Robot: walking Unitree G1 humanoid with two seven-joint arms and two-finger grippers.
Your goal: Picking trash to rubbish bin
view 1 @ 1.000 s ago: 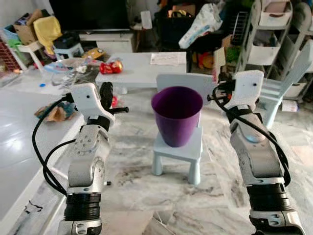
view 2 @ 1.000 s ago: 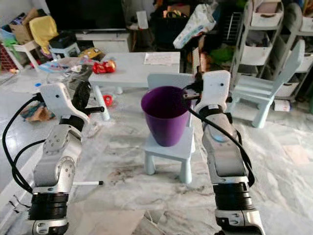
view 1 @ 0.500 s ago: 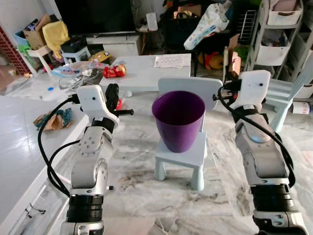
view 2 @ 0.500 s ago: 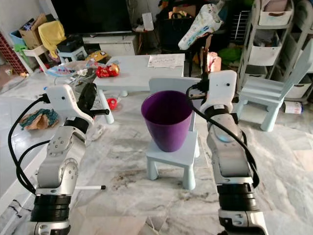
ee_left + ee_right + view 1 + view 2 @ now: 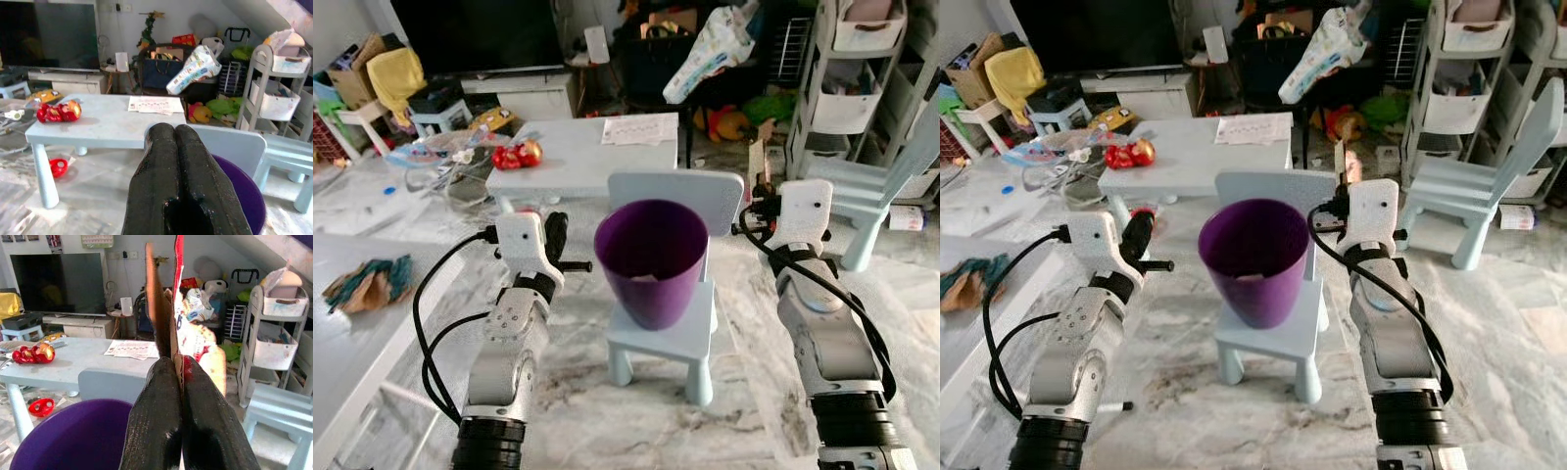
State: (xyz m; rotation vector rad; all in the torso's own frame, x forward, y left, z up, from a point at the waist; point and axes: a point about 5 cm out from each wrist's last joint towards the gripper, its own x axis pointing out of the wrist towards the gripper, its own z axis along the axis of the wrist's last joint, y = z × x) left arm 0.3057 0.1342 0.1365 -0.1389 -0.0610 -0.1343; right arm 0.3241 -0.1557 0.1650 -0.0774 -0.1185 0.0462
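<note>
A purple bin (image 5: 651,259) stands on the seat of a small pale-blue chair (image 5: 690,333), and a pale scrap (image 5: 641,277) lies inside it. My right gripper (image 5: 172,363) is by the bin's right rim, shut on a flat piece of printed cardboard (image 5: 164,298) that sticks up past its fingers; the cardboard (image 5: 1343,162) also shows above that wrist. Left of the bin, at rim height, my left gripper (image 5: 176,128) is shut with nothing in it, its black fingers (image 5: 555,227) pointing forward.
A low pale table (image 5: 578,157) behind the bin carries red crumpled wrappers (image 5: 514,155) and a paper sheet (image 5: 639,129). A second pale-blue chair (image 5: 891,176) and white shelves (image 5: 862,78) stand at the right. A brown crumpled item (image 5: 362,281) lies on a white table at left.
The camera has shifted and now looks down into the bin. My left gripper is closer to the bin's left side. The right gripper still holds the cardboard.
</note>
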